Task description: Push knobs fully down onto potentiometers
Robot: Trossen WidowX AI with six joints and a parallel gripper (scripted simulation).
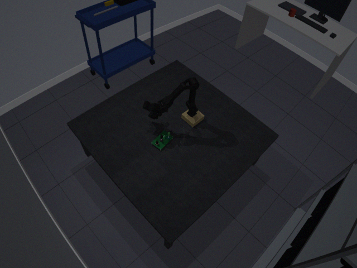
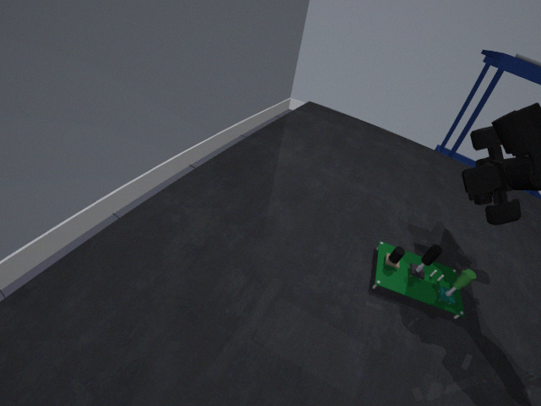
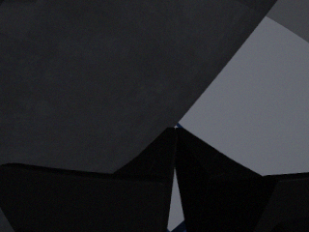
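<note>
The green circuit board (image 1: 162,147) (image 2: 400,283) stands on short legs on the table. A black knob (image 1: 162,136) (image 2: 431,255) stands high over the middle potentiometer (image 2: 417,271), with pale shaft showing below it. A green knob (image 1: 168,134) (image 2: 464,278) stands high over the blue potentiometer (image 2: 446,295), also with shaft showing. Another black knob (image 1: 157,142) (image 2: 396,254) sits low, close to the tan potentiometer (image 2: 392,263). My gripper (image 1: 150,110) (image 2: 478,192) (image 3: 174,135) is shut and empty, in the air above and away from the board. The wrist view does not show the board.
Two short pale parts (image 2: 436,276) stand on the board between the high knobs. The arm rises from a wooden base (image 1: 192,118) on the dark table (image 1: 178,184). A blue cart (image 1: 124,58) stands beyond the table, and a white desk (image 1: 317,34) stands at the back right.
</note>
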